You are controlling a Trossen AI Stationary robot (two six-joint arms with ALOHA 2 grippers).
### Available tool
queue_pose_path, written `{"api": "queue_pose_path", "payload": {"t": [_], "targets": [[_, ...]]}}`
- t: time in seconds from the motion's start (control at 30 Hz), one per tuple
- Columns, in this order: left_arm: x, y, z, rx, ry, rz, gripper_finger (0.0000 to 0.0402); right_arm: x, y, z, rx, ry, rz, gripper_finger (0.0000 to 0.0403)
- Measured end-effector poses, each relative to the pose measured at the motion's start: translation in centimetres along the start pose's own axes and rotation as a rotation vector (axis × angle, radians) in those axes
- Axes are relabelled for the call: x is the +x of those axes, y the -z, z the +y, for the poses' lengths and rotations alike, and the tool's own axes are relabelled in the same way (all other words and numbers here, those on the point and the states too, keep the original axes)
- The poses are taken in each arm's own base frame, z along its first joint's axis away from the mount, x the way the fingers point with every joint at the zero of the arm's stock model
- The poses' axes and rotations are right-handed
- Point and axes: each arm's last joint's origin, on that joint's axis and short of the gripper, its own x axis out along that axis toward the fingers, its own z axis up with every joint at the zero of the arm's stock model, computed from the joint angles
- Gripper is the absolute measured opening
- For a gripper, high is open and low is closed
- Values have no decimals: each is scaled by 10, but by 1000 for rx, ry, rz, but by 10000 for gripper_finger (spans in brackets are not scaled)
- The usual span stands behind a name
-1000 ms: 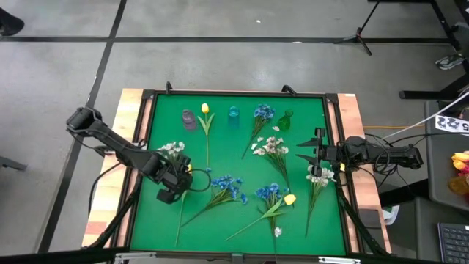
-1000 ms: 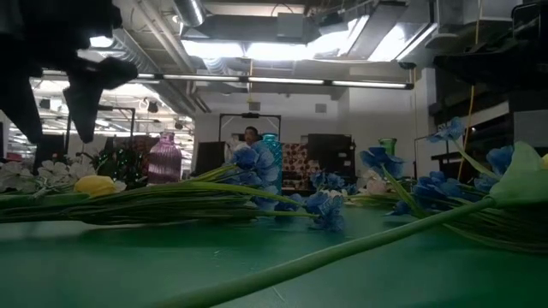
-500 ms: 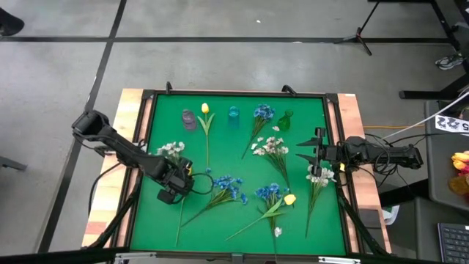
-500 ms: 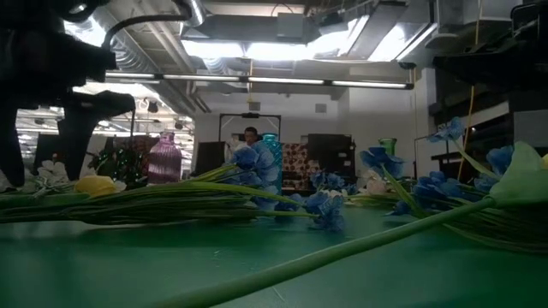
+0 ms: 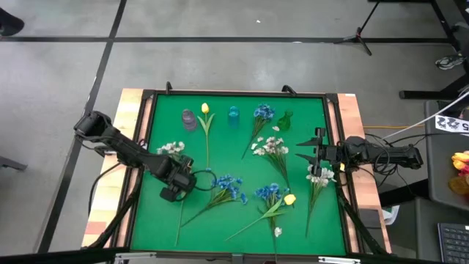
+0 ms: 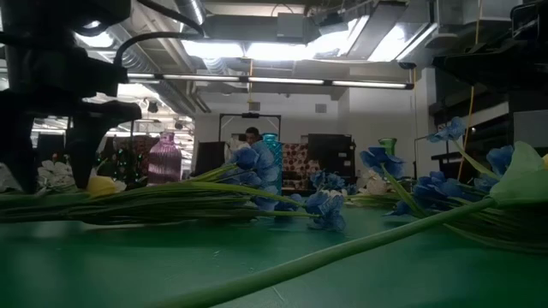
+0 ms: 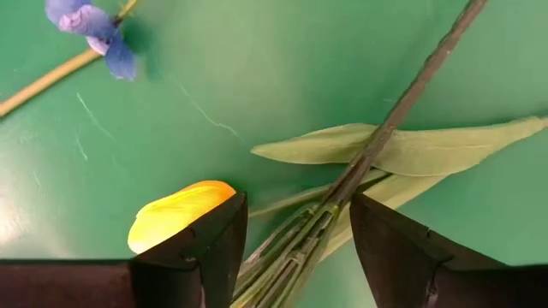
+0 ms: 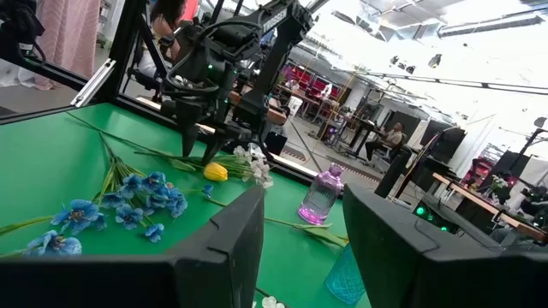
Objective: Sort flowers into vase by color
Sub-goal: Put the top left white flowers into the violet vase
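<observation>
- The left gripper is down at the green mat on the table's left side, fingers spread apart and gripping nothing; they straddle a flower's stalk just below its bloom.
- That flower is a white spray, its thin stems joining into one dark stalk, with a yellow tulip beside and under it. In the left wrist view the bud lies just beside one finger and the stalk runs between the two fingers, flat on the mat.
- The white spray's small blossoms lie just beyond the left gripper, toward the mat's far edge.
- A blue cluster on a long stalk lies just right of the left gripper.
- Another yellow tulip lies near the far edge between a purple vase and a blue vase; further right come a blue bloom and a green vase.
- Mid-mat lie a white spray and, nearer, a blue and yellow bunch.
- The right gripper waits over the mat's right edge, fingers parted and empty, with a white-headed stem just beside it.
</observation>
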Motion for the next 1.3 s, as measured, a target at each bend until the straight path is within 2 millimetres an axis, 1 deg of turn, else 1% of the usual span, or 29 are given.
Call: {"api": "queue_pose_path", "payload": {"t": [0.3,0.8,0.87,1.0,1.13,1.3], "targets": [[1,0,3,-20,49,4,119,0,0,0,0,0,0,161],[1,0,3,-20,50,4,10,0,0,0,0,0,0,161],[1,0,3,-20,50,4,5,0,0,0,0,0,0,161],[1,0,3,-20,50,3,8,0,0,0,0,-1,0,161],[0,0,3,-20,50,3,3,0,0,0,0,0,0,161],[-8,-8,5,8,45,-27,3,0,0,0,0,-1,0,161]]}}
